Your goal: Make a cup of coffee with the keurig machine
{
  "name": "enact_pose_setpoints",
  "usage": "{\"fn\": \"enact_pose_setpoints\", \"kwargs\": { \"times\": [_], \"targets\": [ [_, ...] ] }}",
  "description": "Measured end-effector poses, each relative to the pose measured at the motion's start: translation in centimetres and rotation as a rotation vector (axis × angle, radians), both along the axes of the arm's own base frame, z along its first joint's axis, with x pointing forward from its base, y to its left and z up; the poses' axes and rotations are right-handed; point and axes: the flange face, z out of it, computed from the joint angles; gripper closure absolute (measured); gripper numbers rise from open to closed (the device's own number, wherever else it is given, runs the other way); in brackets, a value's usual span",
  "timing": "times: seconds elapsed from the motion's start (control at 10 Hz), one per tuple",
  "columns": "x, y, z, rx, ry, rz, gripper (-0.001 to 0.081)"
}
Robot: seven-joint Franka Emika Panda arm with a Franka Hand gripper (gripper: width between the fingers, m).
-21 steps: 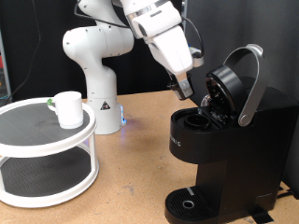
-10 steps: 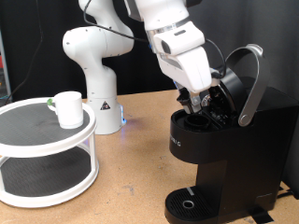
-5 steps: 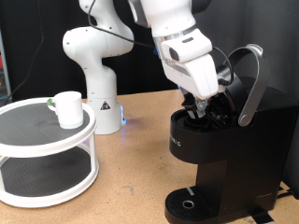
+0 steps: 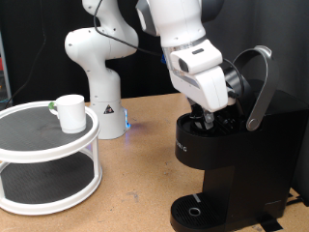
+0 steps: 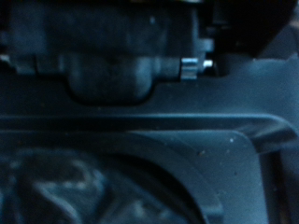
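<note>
The keurig machine (image 4: pixel 237 169) is a black box at the exterior view's right, its lid raised with the silver-grey handle (image 4: pixel 261 82) up. My gripper (image 4: pixel 209 120) is lowered into the open pod chamber under the lid, and its fingertips are hidden by the chamber rim. No pod shows between them. The wrist view is filled with dark machine plastic (image 5: pixel 149 121) and a small silver pin (image 5: pixel 192 68); no fingers show there. The cup (image 4: pixel 70 111) is a white mug standing on a round stand at the exterior view's left, far from the gripper.
The white two-tier round stand (image 4: pixel 43 169) takes up the exterior view's lower left. The arm's white base (image 4: pixel 104 92) stands behind it on the wooden table. The machine's round drip tray (image 4: pixel 198 211) has nothing on it.
The gripper moved from above and left of the open lid down and right into the pod chamber. The cup and the lid have not moved.
</note>
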Motion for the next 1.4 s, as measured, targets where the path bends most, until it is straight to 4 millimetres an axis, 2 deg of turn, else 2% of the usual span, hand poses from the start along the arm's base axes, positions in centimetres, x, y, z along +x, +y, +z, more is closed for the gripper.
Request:
{"fn": "enact_pose_setpoints", "kwargs": {
  "times": [0.3, 0.4, 0.5, 0.6, 0.7, 1.1, 1.4],
  "targets": [
    [0.2, 0.2, -0.8, -0.013, 0.004, -0.003, 0.0342],
    [0.3, 0.2, -1.1, -0.017, 0.009, -0.003, 0.0308],
    [0.4, 0.2, -1.4, -0.020, 0.005, -0.006, 0.0173],
    [0.7, 0.1, -1.4, -0.021, -0.011, -0.012, 0.0173],
    [0.8, 0.1, -1.3, -0.019, -0.019, -0.018, 0.0037],
    [0.9, -0.8, -1.1, 0.040, -0.032, -0.065, 0.0005],
    [0.5, -3.4, 1.0, 0.138, -0.069, -0.081, 0.0005]
  ]
}}
